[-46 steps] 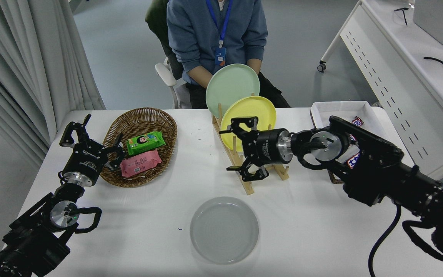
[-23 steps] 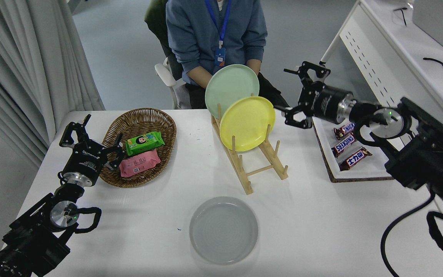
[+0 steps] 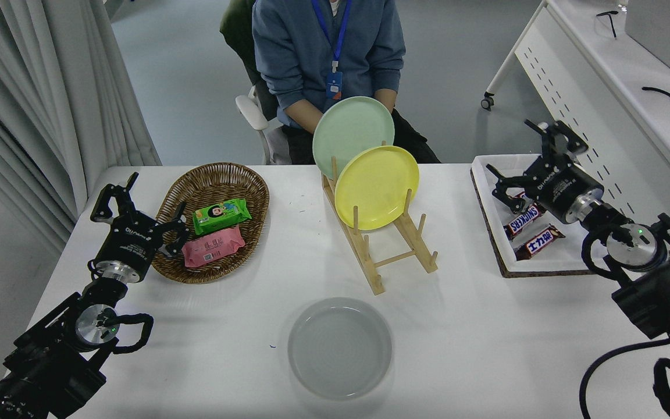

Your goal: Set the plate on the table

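Observation:
The light-grey plate [image 3: 339, 348] lies flat on the white table [image 3: 474, 337] near the front middle, with nothing touching it. My right gripper [image 3: 518, 158] is open and empty, held above the white tray at the right, far from the plate. My left gripper [image 3: 137, 206] is open and empty, parked at the lower left beside the wicker basket.
A wooden rack [image 3: 390, 250] holds a yellow plate [image 3: 377, 187] and a pale green plate [image 3: 351, 135]. A wicker basket [image 3: 214, 183] holds two snack packs. A white tray [image 3: 489, 203] holds candy bars. A person [image 3: 329, 52] sits at the far side.
My right arm swung away from the rack, up and to the right, then came down over the tray. The grey plate and the left arm have stayed still.

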Robot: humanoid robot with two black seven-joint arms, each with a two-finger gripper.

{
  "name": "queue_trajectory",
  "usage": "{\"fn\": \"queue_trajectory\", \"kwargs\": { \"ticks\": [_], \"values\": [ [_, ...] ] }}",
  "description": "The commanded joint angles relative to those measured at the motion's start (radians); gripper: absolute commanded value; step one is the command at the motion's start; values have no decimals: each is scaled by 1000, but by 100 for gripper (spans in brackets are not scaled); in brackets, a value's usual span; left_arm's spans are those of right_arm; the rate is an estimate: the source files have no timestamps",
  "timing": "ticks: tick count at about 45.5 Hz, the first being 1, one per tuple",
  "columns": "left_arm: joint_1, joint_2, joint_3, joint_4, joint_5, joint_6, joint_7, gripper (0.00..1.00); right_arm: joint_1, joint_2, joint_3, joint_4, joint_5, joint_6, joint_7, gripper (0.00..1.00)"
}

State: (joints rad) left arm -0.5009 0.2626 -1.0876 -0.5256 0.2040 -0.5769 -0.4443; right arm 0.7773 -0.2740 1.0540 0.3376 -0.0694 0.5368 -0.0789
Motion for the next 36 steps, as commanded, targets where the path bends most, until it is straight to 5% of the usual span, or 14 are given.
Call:
{"fn": "queue_trajectory", "kwargs": {
  "ticks": [1, 36],
  "values": [
    [-1, 0, 0, 1, 0, 0, 1, 100, -73, 9, 38, -28, 3, 12, 13, 100],
    [1, 0, 0, -1, 0, -1, 1, 100, -85, 148, 141, -51, 3, -273, 31, 100]
  ]
}}
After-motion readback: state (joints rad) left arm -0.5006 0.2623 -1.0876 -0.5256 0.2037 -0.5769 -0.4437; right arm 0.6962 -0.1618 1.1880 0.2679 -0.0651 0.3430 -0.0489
